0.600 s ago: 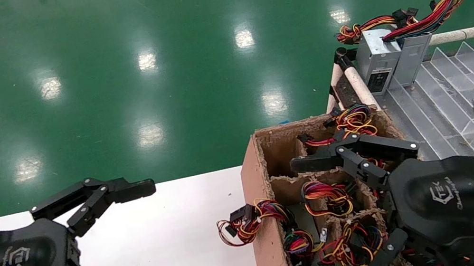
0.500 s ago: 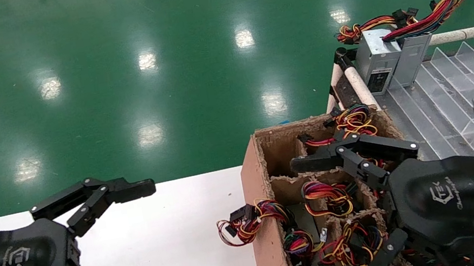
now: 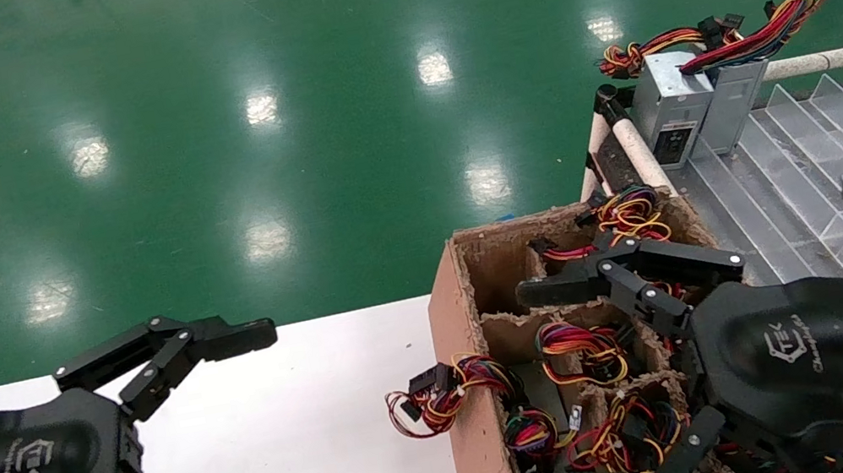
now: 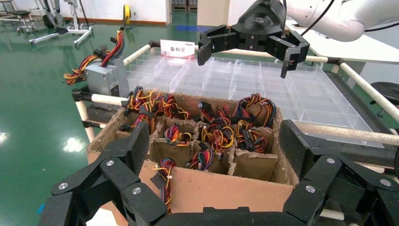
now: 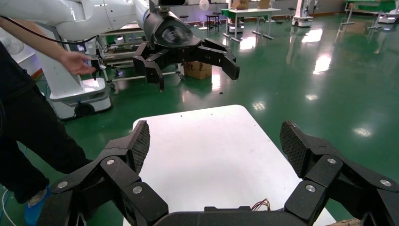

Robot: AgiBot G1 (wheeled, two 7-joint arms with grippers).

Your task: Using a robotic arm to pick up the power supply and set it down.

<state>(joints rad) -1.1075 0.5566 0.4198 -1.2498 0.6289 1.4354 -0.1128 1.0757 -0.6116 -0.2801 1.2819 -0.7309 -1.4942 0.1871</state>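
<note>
Two sets of jaws stand wide open and empty: the right gripper (image 3: 545,387) hangs over the cardboard box (image 3: 457,325), spread above the wire bundles and touching nothing that can be made out, while the left gripper (image 3: 285,418) is parked over the bare white bench (image 3: 316,425), also holding nothing. In the box, cardboard dividers (image 4: 207,160) split the space into cells, and from most cells sprouts a tangle of red, yellow, orange and black wires (image 3: 582,351); the power supply to be lifted sits down in one of these cells below the right gripper, its grey case almost wholly hidden. It is likely a heavy, rigid metal unit with smooth sides that could slip, so the sound hold would be across the two flat faces of the case, with the jaws sunk past the wires; the loose bundle is soft and would snag or pull if taken instead. Beyond the box, on the clear compartmented tray (image 3: 802,156), two grey units (image 3: 687,106) stand upright at the far corner with their cables thrown over the rail. A wire bundle (image 3: 440,396) spills over the box's left wall onto the bench.
</note>
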